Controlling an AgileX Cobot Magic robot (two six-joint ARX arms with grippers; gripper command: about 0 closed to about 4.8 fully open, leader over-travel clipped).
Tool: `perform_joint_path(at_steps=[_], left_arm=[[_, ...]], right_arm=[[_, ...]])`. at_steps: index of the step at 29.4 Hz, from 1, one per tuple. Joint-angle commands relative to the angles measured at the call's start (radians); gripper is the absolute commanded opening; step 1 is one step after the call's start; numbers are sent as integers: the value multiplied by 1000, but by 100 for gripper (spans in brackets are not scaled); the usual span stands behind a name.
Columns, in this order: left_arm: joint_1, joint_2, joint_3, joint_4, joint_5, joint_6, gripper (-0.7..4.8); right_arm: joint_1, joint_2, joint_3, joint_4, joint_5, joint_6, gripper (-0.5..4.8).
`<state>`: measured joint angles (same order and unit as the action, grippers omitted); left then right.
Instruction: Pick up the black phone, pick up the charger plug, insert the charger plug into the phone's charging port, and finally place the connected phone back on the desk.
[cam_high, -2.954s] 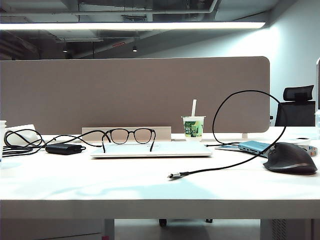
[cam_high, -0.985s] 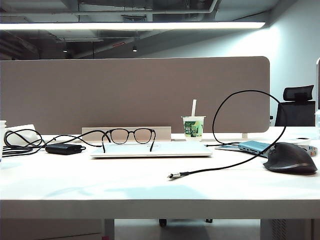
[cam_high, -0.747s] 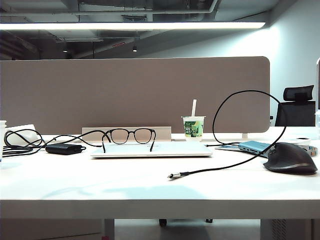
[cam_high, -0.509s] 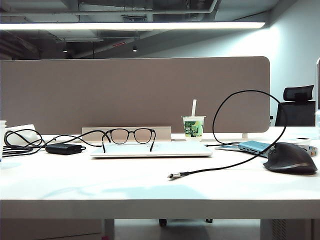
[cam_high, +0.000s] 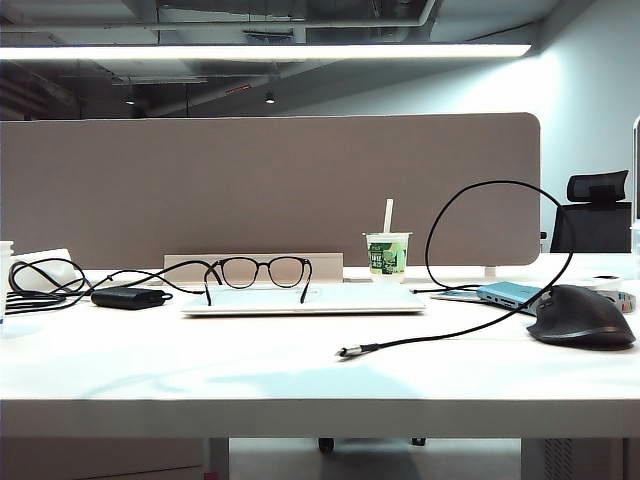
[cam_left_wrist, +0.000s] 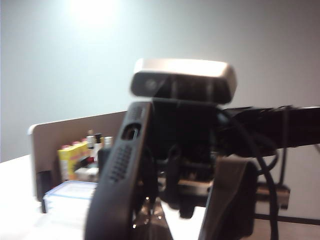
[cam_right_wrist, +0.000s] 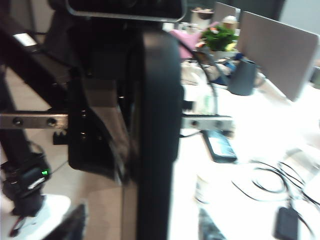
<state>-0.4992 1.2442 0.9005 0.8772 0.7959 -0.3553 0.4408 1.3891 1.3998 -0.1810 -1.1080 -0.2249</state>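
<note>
Phone (cam_left_wrist: 119, 172) stands on edge up in the air, its end with the row of speaker holes and the small charging port turned to the left wrist camera. The left gripper (cam_right_wrist: 122, 150) is clamped tight on the phone. In the right wrist view the same phone is a tall dark slab running up the middle of the frame. The right gripper (cam_right_wrist: 142, 227) faces the left one. Its two blurred fingertips (cam_right_wrist: 70, 227) stand wide apart on either side of the slab, and neither seems to touch it. Each wrist camera sees the other arm's camera housing just above the phone.

In the exterior view, the charger plug (cam_high: 345, 351) lies on the white desk (cam_high: 200, 370) at the lower middle of the frame. Its thin black cable (cam_high: 470, 190) arcs up at the right, in front of the grey-brown partition (cam_high: 270, 180). At centre, a pair of glasses (cam_high: 257, 272) rests on a closed laptop (cam_high: 350, 299). A cup with a straw (cam_high: 387, 253) is just behind the laptop. A dark mouse (cam_high: 582, 316) sits at the right edge and a small power brick (cam_high: 127, 297) at the left.
</note>
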Motion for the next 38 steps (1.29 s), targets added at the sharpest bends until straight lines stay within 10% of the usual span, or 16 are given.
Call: perform_joint_path(at_steps=[1,14,21,38], left_arm=[[42,-8,8,22,-22,25,-6],[130,-27,8,-278,-158,274,-6],[130,-42,8,-378,-309,354,-6],[130,-138,8,-519,-325,435,-6]], right_arm=[[-45,-31,4,-77,47,16,284],[-142,-103,3,-411,315,190,234],[-128,-38,3,-586,472,545,44],[-26,167,-3,-652,383,860,-4]])
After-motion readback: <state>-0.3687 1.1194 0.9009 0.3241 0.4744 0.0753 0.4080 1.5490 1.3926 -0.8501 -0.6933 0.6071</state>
